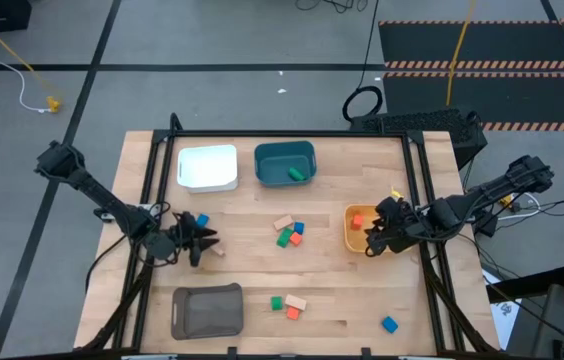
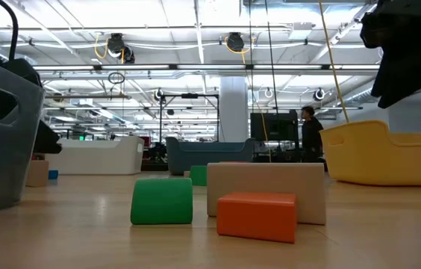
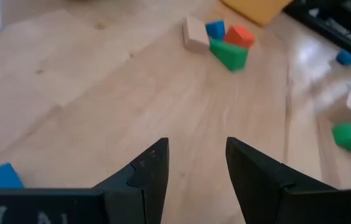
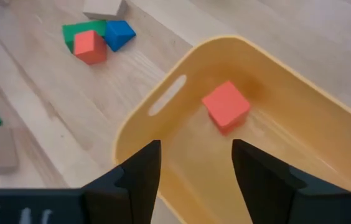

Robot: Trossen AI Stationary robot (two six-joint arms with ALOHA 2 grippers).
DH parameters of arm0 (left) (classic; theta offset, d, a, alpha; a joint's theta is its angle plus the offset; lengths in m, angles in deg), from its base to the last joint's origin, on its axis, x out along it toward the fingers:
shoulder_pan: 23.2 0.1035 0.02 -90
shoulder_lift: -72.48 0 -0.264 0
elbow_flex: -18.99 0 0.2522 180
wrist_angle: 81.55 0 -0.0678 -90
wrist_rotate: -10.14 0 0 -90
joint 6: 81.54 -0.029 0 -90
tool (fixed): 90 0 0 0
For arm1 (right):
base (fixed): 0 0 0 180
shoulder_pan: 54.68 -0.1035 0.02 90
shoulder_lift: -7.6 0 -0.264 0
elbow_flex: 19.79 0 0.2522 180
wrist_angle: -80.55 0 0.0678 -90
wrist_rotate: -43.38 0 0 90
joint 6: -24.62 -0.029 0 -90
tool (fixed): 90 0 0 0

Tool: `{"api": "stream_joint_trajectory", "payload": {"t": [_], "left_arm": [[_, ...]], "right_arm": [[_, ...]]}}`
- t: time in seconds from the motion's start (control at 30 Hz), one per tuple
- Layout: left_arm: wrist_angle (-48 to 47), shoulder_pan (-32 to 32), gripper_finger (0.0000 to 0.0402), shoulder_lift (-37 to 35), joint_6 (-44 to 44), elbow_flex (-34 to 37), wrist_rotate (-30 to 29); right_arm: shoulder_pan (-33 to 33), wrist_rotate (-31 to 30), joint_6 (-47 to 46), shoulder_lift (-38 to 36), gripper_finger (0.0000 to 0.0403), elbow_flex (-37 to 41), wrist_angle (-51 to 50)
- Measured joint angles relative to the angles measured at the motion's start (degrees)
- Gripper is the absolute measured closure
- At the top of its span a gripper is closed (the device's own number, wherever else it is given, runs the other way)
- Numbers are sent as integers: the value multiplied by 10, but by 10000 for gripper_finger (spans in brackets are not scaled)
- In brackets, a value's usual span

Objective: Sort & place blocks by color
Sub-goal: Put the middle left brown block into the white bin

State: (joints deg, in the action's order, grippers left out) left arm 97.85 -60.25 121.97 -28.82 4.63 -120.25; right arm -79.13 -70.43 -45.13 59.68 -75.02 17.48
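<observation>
Red cube (image 4: 226, 106) released into yellow bin (image 4: 325, 149)

Right gripper (image 4: 195, 167) was held over the bin, fingers apart and empty — left gripper (image 3: 195, 163), slightly apart, was held empty near a blue block (image 3: 0, 177).

Bright, even overhead light — soft shadows, motion-blurred left wrist view.
</observation>
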Motion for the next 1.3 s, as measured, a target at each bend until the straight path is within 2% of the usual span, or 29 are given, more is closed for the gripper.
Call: {"api": "stream_joint_trajectory", "payload": {"t": [0.2, 0.43, 0.6, 0.93, 1.13, 1.3], "left_arm": [[62, 27, 240, 0, 2, 0, -19], [143, 56, 240, 0, 6, 0, -11], [144, 63, 240, 0, 60, 0, -12], [144, 63, 240, 0, 97, 0, -4], [145, 63, 240, 0, 153, 0, 1], [146, 63, 240, 0, 153, 0, -10]], "right_arm": [[1, -25, -2, 0, 215, 0, 17], [1, -63, 0, 0, 215, 0, 22], [1, -63, 1, 0, 215, 0, 30], [1, -64, 19, 0, 216, 0, 33], [1, -64, 31, 0, 216, 0, 33], [1, -64, 45, 0, 216, 0, 33]]}}
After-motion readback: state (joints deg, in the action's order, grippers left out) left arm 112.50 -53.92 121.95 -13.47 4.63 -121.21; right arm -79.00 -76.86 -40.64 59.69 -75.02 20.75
